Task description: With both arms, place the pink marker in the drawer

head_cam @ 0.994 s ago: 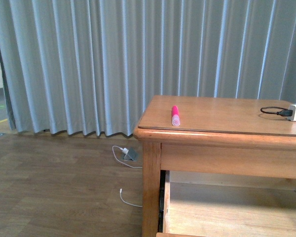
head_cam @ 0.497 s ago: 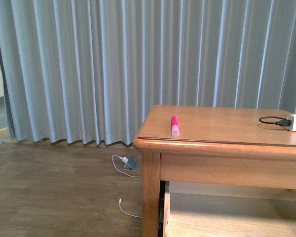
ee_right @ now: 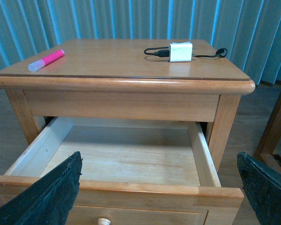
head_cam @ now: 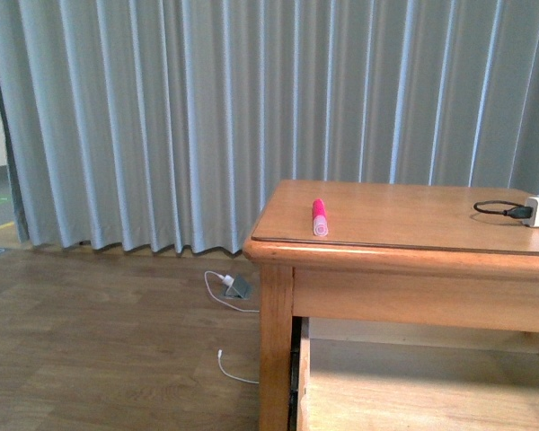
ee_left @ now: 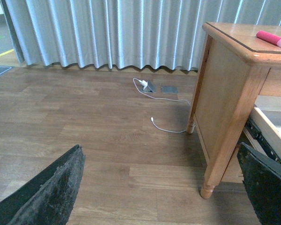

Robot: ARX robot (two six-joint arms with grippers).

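Gaping, the drawer (ee_right: pixel 122 157) shows bare wood; pink marker (ee_right: pixel 47 59) atop dresser (ee_right: pixel 126 63); left pincer (ee_left: pixel 159 154), right pincer (ee_right: pixel 159 157) wide.

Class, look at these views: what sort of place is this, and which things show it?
Probably a furnished indoor room, perhaps a bedroom: floor-length grey curtains, a wood-plank floor, and a wooden bedside table with its drawer pulled open.

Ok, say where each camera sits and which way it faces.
Front: on the body, facing the curtain and the dresser corner; no arm shows.
Left wrist: low beside the dresser, looking over the floor; left gripper open.
Right wrist: before the open drawer, looking in; right gripper open.
Shared: all show the pink marker on top.
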